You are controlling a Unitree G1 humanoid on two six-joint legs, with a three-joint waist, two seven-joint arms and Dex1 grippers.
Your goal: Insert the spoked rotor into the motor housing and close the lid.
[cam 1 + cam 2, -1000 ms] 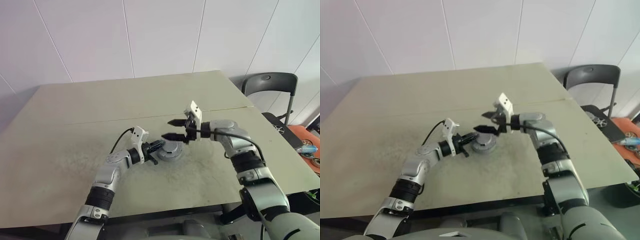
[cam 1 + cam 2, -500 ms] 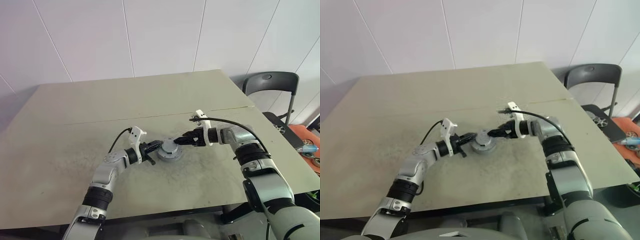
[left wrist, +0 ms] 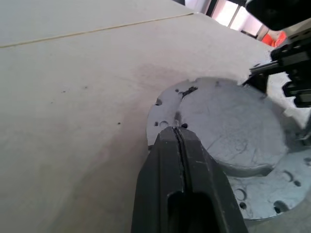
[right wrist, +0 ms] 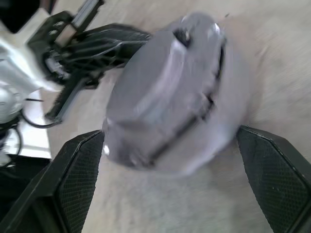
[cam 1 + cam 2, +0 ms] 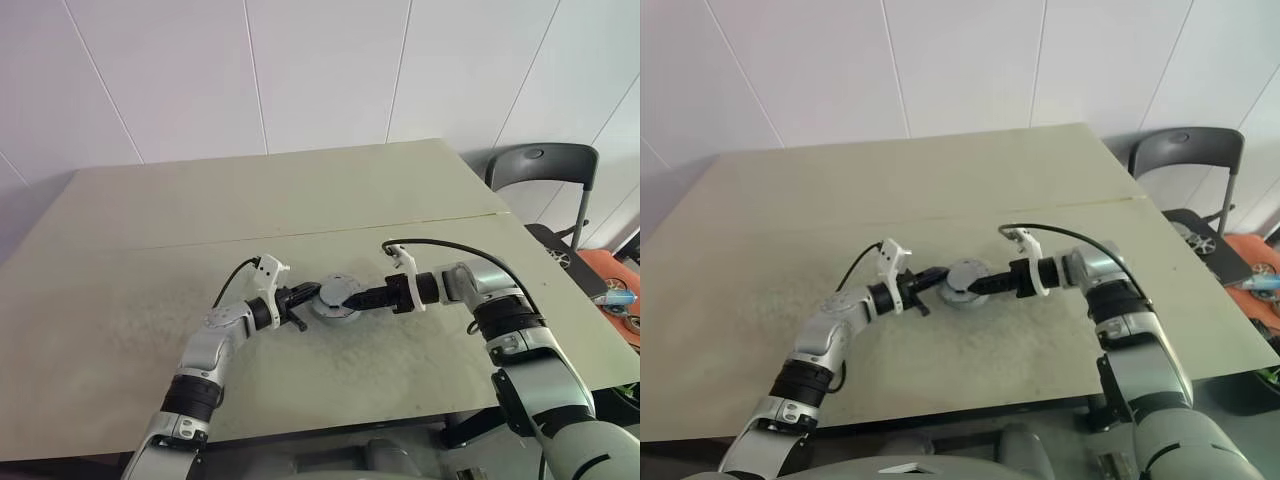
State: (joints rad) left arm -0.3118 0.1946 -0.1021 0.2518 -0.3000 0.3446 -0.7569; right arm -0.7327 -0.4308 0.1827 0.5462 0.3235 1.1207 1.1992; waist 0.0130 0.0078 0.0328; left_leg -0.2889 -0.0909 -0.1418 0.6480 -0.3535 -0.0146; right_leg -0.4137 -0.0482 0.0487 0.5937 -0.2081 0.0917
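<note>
My right gripper (image 5: 350, 298) has dropped from above housing and rolled on edge; head camera unchanged. Its fingers (image 4: 80, 167) now spread wide, one above the other by motor housing (image 5: 335, 299), not closed on it, nothing held. Lid (image 3: 228, 131) sits on top of housing, mid-table (image 5: 200, 230). My left gripper (image 5: 312, 292) fully closed, empty, tips against housing's flange on its left side. Rotor: can't tell where.

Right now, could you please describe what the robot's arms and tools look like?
Both arms are silver-grey with black joint bands. Each wrist carries a white bracket and a looping black cable. The left tool and right tool each have two tapered black fingers.
</note>
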